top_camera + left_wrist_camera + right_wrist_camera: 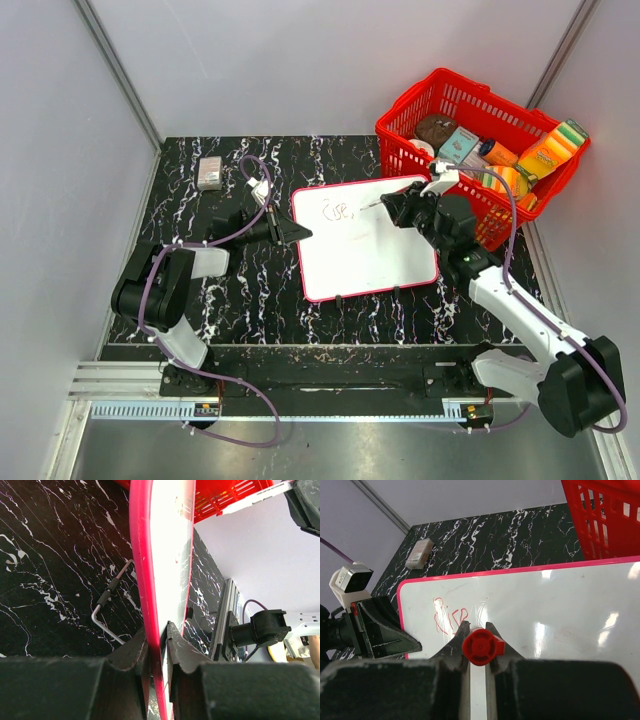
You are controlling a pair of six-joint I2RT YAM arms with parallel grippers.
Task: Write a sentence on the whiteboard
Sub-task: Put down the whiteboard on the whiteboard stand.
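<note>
fig. 1. what i see from the remote station: two arms, one whiteboard (365, 240), one basket (480, 150), one marker (481, 646).

the whiteboard is a flat, nearly square white panel with rounded corners and a thin red rim. it sits mid-tabletop between the two arms, turned a little askew, with its far right corner just beside the basket.

the sentence (447, 617) so far is one short row of thin red looping strokes near the board's far left corner. i cannot read the letters.

the left pincer (161, 630) is nearly closed, its two dark fingers clamped on the board's left rim, one on each face.

the right pincer (477, 630) is nearly closed on the marker, whose round red end faces the wrist camera. it hangs over the far part of the board, and its fingers hide the tip from that camera.

the tabletop (250, 290) is black stone-patterned with white veins.

the basket is red plastic lattice at the far right, crowded with packaged goods (500, 155) i cannot count.

one small pale rectangular block (210, 172) lies at the far left, well apart from the board.

one bent metal rod (107, 610) with a black sleeve lies under the board.
</note>
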